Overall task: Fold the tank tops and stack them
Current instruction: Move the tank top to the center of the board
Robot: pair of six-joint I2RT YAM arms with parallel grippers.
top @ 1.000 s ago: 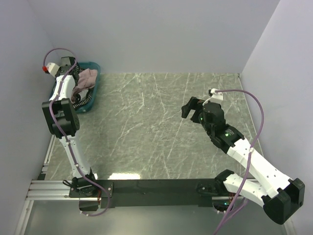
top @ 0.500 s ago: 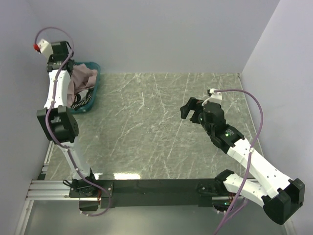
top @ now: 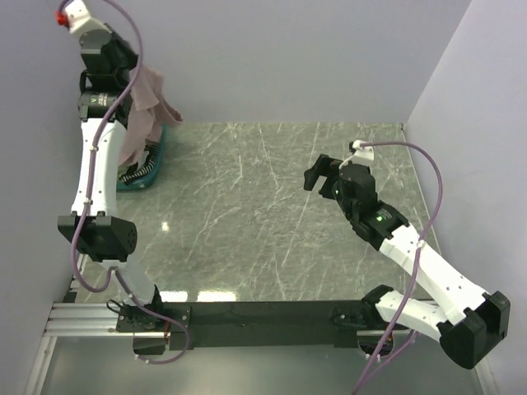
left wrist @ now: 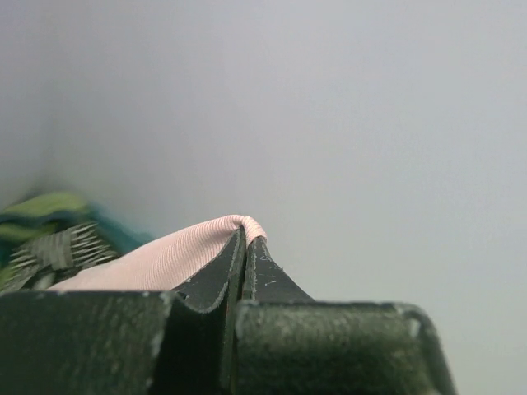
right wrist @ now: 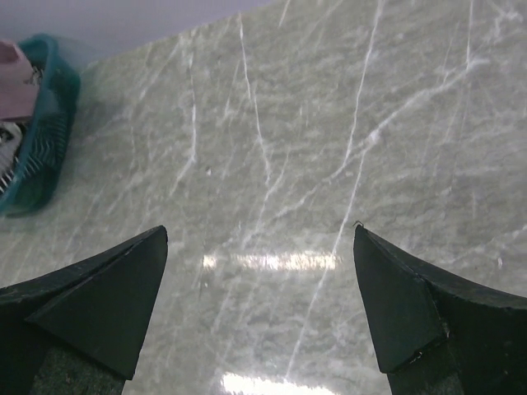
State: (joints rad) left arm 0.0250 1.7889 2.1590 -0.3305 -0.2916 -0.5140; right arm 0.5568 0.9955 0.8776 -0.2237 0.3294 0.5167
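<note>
The plain dusty pink cloth tank top (top: 146,99) hangs in the air over the teal plastic basket (top: 158,151) at the table's far left corner. A fold of it is pinched between the closed fingers of the left gripper (left wrist: 244,247). A black-and-white striped top (left wrist: 58,247) and an olive green one (left wrist: 39,206) lie in the basket below. The right gripper (right wrist: 259,247) hovers with its jaws spread wide over the bare grey-green marble table (top: 247,230), well apart from the basket.

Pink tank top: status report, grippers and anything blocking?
Left gripper shut on pink tank top, hanging over teal basket. Right gripper open, empty, above table. Nothing blocking seen.
</note>
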